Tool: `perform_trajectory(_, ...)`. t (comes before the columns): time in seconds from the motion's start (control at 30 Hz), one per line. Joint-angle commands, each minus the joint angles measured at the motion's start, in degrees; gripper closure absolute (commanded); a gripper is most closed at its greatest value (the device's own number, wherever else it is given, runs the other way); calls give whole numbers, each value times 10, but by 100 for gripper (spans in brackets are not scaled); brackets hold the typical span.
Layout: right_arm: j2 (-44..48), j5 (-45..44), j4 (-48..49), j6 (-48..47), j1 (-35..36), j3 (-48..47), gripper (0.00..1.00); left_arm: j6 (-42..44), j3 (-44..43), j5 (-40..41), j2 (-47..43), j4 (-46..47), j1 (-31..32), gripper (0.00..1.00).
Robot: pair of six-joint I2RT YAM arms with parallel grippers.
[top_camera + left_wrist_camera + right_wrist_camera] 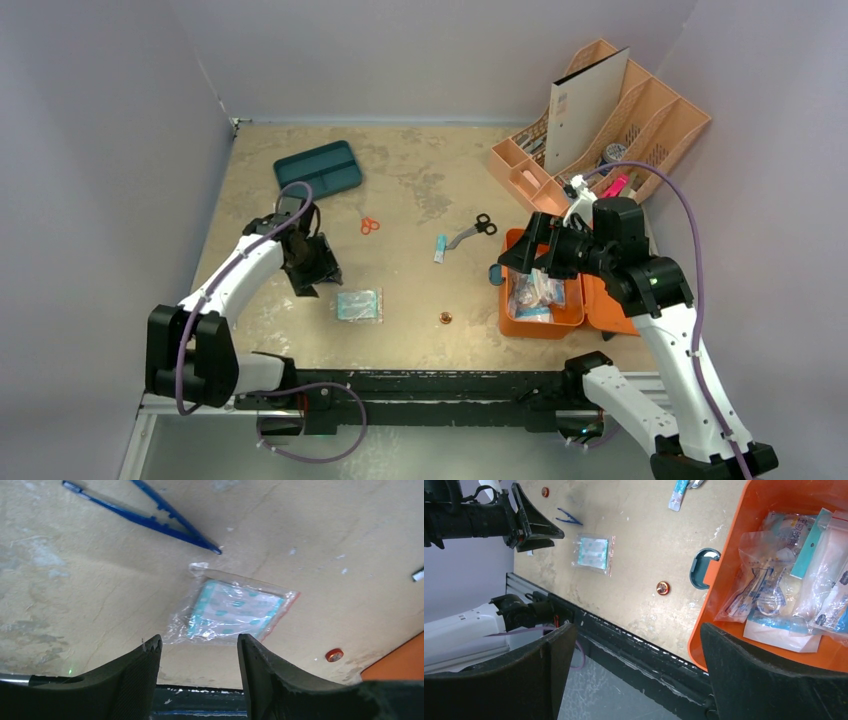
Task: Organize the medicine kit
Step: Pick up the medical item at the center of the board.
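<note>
Your left gripper (199, 641) hangs open and empty beside the bagged teal sachet (235, 611), while your right gripper (637, 630) gapes wide, holding nothing, over the left edge of the open medicine kit (530, 329) on the table's (420, 190) right side.

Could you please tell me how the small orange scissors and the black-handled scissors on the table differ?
Colour: the orange scissors have orange handles, the black-handled scissors black loops and a grey blade. Size: the orange pair is clearly smaller. Place: the orange pair lies nearer the teal tray, the black pair nearer the medicine kit. Both lie flat on the table, outside the kit.
</note>
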State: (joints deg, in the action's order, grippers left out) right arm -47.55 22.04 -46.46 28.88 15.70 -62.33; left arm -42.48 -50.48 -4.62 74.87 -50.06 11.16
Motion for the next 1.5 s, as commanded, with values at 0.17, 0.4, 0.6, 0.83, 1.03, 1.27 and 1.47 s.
perform_trajectory(0.17, 6, 10, -10, -9, 0, -15, 5, -17, 72, -12, 21, 29, -18, 49)
perform_trajectory(0.4, 6, 10, -5, -10, 0, -8, 5, -41, 120, -34, 26, 75, -18, 55)
perform_trajectory(0.6, 6, 9, -5, -6, -1, -9, 6, -48, 142, -39, 20, 106, -18, 73)
perform_trajectory(0.83, 6, -8, -15, -1, -1, -4, 7, -33, 137, -59, -22, 114, -18, 100)
perform_trajectory(1.03, -6, 8, -10, -2, 0, 5, 9, 19, 83, -134, -63, 111, -18, 100)
perform_trajectory(1.27, -34, 83, 31, -24, -1, -2, 11, 78, 10, -227, -78, 110, -18, 100)
perform_trajectory(1.47, -47, 130, 94, -26, 7, -5, 15, 120, -39, -357, -73, 143, -7, 100)
